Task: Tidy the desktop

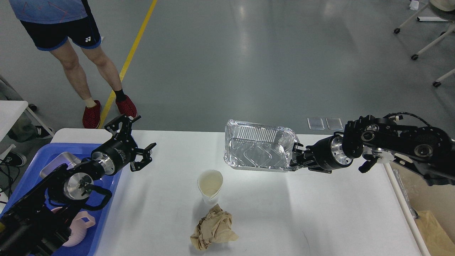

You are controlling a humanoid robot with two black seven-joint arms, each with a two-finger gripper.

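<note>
- Our right end effector (294,157) grips foil tray (258,149) rim above surface (320,213); keep it level.
- Left end effector (137,147) open, empty.

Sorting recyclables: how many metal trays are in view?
2: a crinkled foil tray held above the desktop by the right gripper; a smooth metal tray in the blue bin.

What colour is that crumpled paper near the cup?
The crumpled paper is light brown, lying beside the white cup. The head view shows it best.
</note>
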